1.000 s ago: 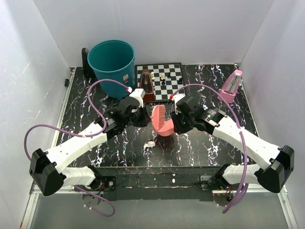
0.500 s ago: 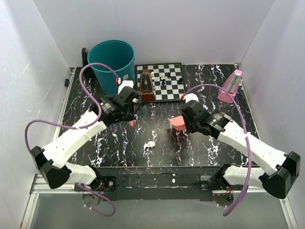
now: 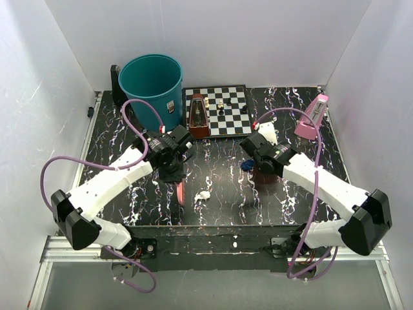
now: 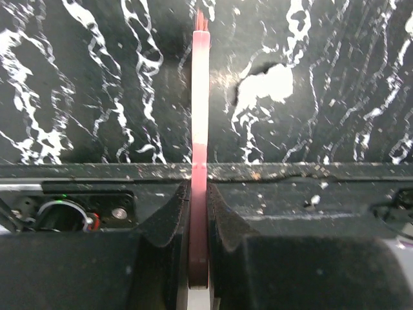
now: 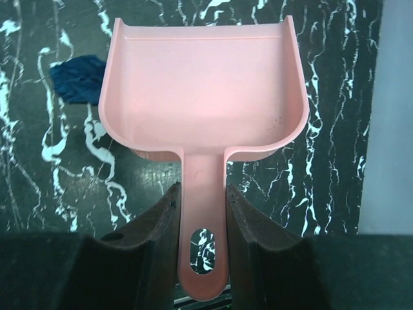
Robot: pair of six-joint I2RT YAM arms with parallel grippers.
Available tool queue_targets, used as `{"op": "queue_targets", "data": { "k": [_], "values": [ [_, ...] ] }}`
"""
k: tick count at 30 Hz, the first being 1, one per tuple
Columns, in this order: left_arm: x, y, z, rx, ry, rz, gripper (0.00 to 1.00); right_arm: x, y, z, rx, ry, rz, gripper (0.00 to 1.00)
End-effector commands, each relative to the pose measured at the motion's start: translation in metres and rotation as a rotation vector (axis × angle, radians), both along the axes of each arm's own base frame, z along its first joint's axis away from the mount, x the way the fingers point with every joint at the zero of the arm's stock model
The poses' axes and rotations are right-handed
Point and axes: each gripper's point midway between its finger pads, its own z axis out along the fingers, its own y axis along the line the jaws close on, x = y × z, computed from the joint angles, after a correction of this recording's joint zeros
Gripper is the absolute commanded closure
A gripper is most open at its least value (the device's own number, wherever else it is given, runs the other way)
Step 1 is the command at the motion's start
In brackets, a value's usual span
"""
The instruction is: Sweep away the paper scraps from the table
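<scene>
A white paper scrap lies near the front middle of the black marbled table. It also shows in the left wrist view. A dark blue scrap lies just left of the pink dustpan, and shows in the right wrist view. My left gripper is shut on a thin pink brush, seen edge-on, its tip left of the white scrap. My right gripper is shut on the handle of the dustpan, whose tray is empty and low over the table.
A teal bucket stands at the back left. A chequered chessboard with a few pieces and a brown metronome sits at the back middle. A pink metronome stands at the back right. White walls surround the table.
The dustpan has moved right from the middle and is held tilted above the table beside the blue scrap. The left arm swung toward the bucket, then came down with the brush near the white scrap.
</scene>
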Motion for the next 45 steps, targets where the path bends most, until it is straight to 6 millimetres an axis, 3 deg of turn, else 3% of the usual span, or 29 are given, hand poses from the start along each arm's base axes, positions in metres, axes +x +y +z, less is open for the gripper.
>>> {"op": "queue_targets", "data": {
  "k": [1, 4, 10, 13, 17, 21, 25, 29, 36, 38, 42, 45],
  "values": [
    [-0.057, 0.013, 0.004, 0.003, 0.239, 0.040, 1.00, 0.018, -0.005, 0.028, 0.015, -0.096, -0.090, 0.99],
    [-0.058, 0.004, -0.003, -0.003, 0.274, 0.061, 1.00, 0.021, -0.004, 0.031, 0.019, -0.114, -0.096, 0.99],
    [-0.051, -0.044, -0.035, -0.136, 0.368, 0.118, 1.00, 0.017, -0.005, 0.037, 0.053, -0.131, -0.091, 0.99],
    [-0.039, -0.067, -0.038, -0.227, 0.351, 0.163, 1.00, 0.014, -0.008, 0.046, 0.075, -0.155, -0.083, 0.99],
    [0.001, -0.106, -0.017, -0.367, 0.232, 0.177, 1.00, 0.014, -0.008, 0.055, 0.119, -0.202, -0.069, 0.99],
    [0.039, -0.133, 0.004, -0.412, 0.150, 0.214, 1.00, 0.010, -0.007, 0.061, 0.163, -0.216, -0.061, 0.99],
    [0.067, -0.167, 0.011, -0.531, 0.090, 0.207, 1.00, 0.007, -0.011, 0.067, 0.180, -0.231, -0.059, 0.99],
    [0.081, -0.180, 0.013, -0.517, 0.073, 0.171, 1.00, 0.000, -0.021, 0.076, 0.187, -0.255, -0.069, 0.99],
    [0.099, -0.150, 0.042, -0.440, -0.128, 0.181, 1.00, -0.007, -0.036, 0.088, 0.220, -0.311, -0.080, 0.99],
    [0.104, -0.164, 0.055, -0.505, -0.177, 0.074, 1.00, -0.008, -0.036, 0.088, 0.235, -0.318, -0.082, 0.99],
    [0.095, -0.222, 0.074, -0.711, -0.161, -0.249, 1.00, -0.010, -0.038, 0.087, 0.241, -0.314, -0.088, 0.99],
    [0.096, -0.256, 0.065, -0.787, -0.119, -0.397, 1.00, -0.013, -0.041, 0.088, 0.243, -0.320, -0.087, 0.99]
  ]
}}
